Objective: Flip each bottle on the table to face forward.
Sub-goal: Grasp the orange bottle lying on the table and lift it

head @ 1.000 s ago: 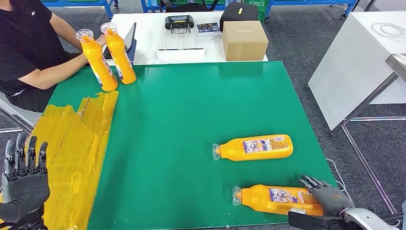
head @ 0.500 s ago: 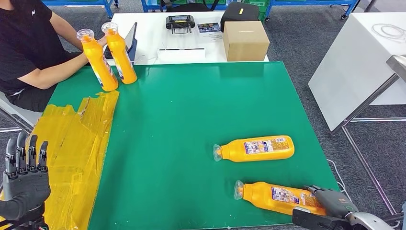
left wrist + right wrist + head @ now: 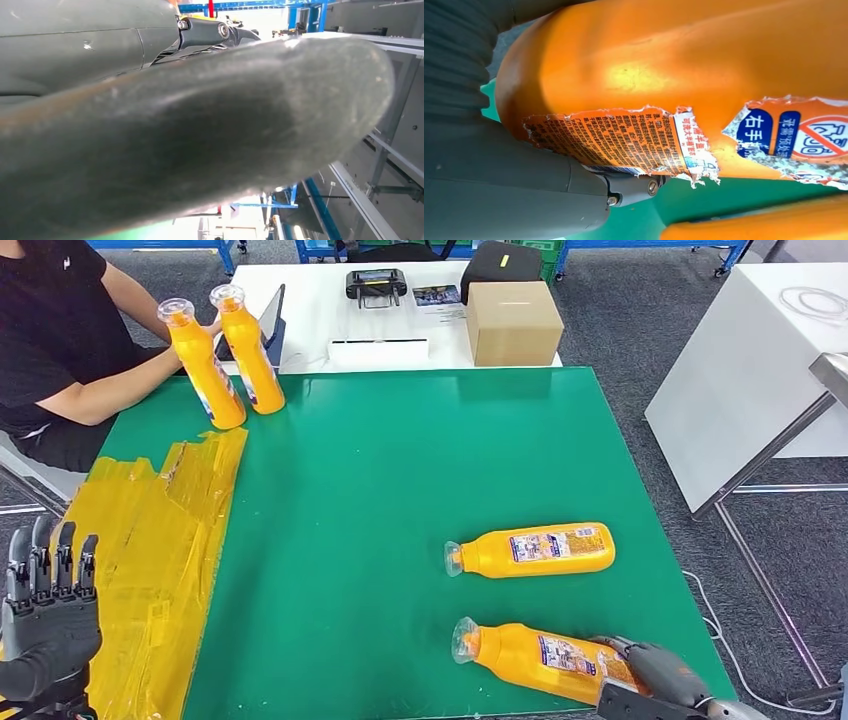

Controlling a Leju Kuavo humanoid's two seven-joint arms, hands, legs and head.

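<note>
Two orange bottles lie on the green table (image 3: 400, 460). The nearer bottle (image 3: 530, 658) (image 3: 664, 65) lies by the front edge, cap pointing left, its torn label facing up. My right hand (image 3: 655, 675) (image 3: 499, 190) grips its base, fingers curled over it. The other lying bottle (image 3: 535, 550) rests just beyond, label up. Two more orange bottles (image 3: 203, 365) (image 3: 248, 352) stand upright at the far left corner, by a seated person's arm (image 3: 120, 390). My left hand (image 3: 45, 615) (image 3: 200, 140) hovers at the front left with its fingers apart and upright, holding nothing.
Yellow tape sheeting (image 3: 160, 560) covers the table's left strip. Behind the green table a white table carries a cardboard box (image 3: 512, 325), a black case (image 3: 500, 262) and a controller (image 3: 375, 285). A white table (image 3: 760, 370) stands to the right.
My right hand has closed over the near bottle's base. The bottle has shifted left, its base swinging toward the table's front edge. The left hand has stayed put.
</note>
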